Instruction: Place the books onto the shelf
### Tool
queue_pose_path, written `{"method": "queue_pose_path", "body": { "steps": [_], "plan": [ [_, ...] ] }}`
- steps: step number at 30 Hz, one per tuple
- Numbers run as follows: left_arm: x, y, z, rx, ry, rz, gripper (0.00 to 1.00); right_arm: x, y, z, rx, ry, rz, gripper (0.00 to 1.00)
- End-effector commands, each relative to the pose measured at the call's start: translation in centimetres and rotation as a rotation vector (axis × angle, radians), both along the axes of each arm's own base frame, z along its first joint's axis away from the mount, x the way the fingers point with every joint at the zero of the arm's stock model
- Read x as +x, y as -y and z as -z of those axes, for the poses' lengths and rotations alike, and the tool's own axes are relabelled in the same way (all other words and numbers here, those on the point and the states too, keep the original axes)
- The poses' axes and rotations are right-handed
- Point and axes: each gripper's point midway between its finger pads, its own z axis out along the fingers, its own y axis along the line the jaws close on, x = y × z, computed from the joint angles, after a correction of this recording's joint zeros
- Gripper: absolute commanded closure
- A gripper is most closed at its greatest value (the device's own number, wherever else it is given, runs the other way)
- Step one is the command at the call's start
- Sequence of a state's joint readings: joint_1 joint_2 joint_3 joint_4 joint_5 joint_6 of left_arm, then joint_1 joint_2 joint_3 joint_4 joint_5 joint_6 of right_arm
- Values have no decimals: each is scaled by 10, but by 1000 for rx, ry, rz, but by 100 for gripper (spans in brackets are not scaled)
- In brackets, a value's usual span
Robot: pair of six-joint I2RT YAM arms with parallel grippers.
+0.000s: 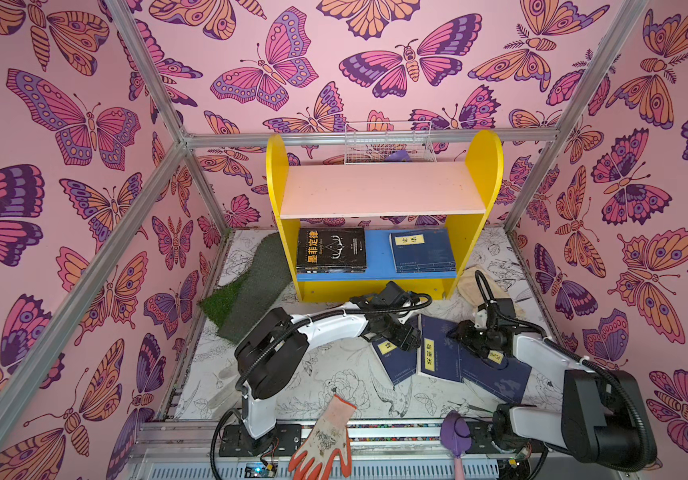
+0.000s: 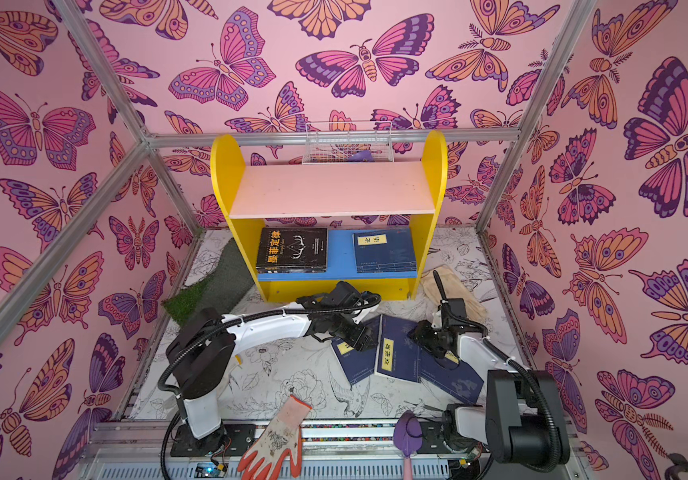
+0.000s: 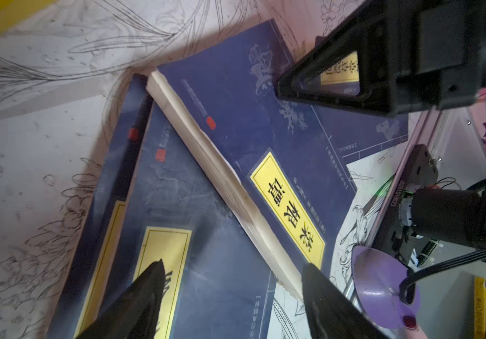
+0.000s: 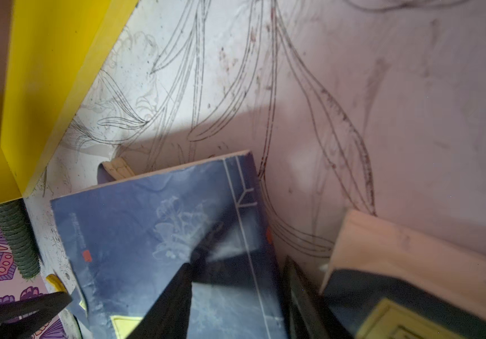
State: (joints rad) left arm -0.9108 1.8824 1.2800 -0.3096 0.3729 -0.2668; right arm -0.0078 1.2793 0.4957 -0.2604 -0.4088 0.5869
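Readable titles from my station: three book covers

The black book (image 1: 331, 249) lying on the blue lower board of the shelf (image 1: 377, 253) shows 墨菲定律 in large orange characters. A fine script line beside it looks like "Murphy's Law", but it is too small for me to be sure. The shelved navy book (image 1: 422, 250) on the same board has a yellow label reading 论语. Off the shelf, the middle navy book (image 3: 265, 117) carries a yellow label (image 3: 287, 205) reading 菜根谭 in black. The labels on the left neighbour book (image 1: 398, 365) and the right neighbour book (image 1: 496, 380) are partly covered — I can't read either. A white serial string runs along a black base plate (image 3: 421, 167), too small to make out.
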Motion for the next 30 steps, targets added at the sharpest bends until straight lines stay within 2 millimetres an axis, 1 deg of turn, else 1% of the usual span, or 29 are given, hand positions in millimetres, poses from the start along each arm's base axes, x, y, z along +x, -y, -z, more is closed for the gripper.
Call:
{"method": "queue_pose_path", "body": {
  "steps": [1,7,9,11,17,19,21,24,26,28,30],
  "plan": [
    [-3,13,-1,-26,11,67,27,-13,-4,9,5,-52,-27,48],
    [2,15,18,9,-7,52,35,-9,-11,-1,46,-10,-45,49],
    [3,18,24,15,-14,52,37,-8,-14,-6,65,5,-55,50],
    [4,19,29,22,-20,52,41,-6,-18,-12,87,28,-67,52],
    [4,16,49,57,-47,44,49,5,-44,-41,206,147,-133,59],
    [4,16,52,63,-51,38,50,7,-50,-48,213,175,-158,62],
    [5,15,55,65,-57,32,51,6,-61,-57,240,200,-204,64],
    [6,14,60,57,-72,17,55,7,-68,-60,244,211,-232,66],
    [8,13,62,52,-84,2,56,7,-73,-61,251,216,-250,67],
    [11,11,62,47,-88,-12,56,7,-78,-67,254,235,-272,72],
    [14,8,58,35,-82,-30,56,9,-78,-72,247,257,-273,87]
  ]
}}
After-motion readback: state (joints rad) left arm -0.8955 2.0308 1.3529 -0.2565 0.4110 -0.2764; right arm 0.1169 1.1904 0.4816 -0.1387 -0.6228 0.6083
